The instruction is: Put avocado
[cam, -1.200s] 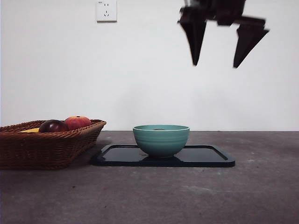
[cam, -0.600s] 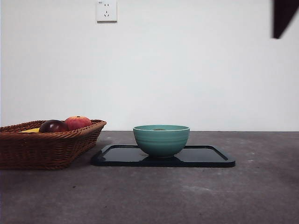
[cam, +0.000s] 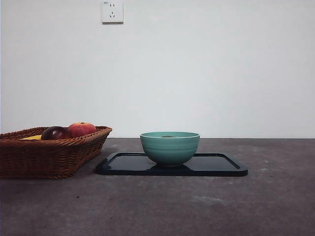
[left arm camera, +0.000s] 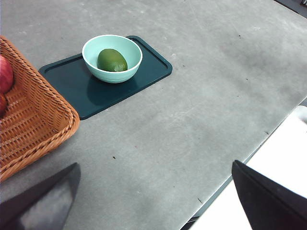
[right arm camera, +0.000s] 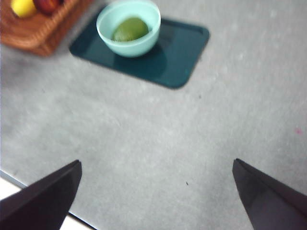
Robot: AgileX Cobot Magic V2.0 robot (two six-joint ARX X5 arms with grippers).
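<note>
The dark green oval avocado (left arm camera: 112,60) lies inside the pale green bowl (left arm camera: 112,58), which stands on a dark tray (left arm camera: 148,72). It also shows in the right wrist view (right arm camera: 130,29) inside the bowl (right arm camera: 128,27). In the front view only the bowl (cam: 170,147) on the tray (cam: 216,164) shows, with a sliver of the avocado (cam: 168,136) at its rim. My left gripper (left arm camera: 156,191) is open and empty, high above the table. My right gripper (right arm camera: 157,194) is open and empty, high and well away from the bowl. Neither gripper shows in the front view.
A wicker basket (cam: 49,152) stands left of the tray, holding a dark maroon fruit (cam: 55,132), a red-orange fruit (cam: 81,129) and a yellow one (right arm camera: 23,6). The table edge (left arm camera: 240,165) shows in the left wrist view. A wall socket (cam: 112,11) is on the back wall.
The open gripper that hung at the upper right of the front view has moved right, out of that view. The bowl, tray and basket have not moved.
</note>
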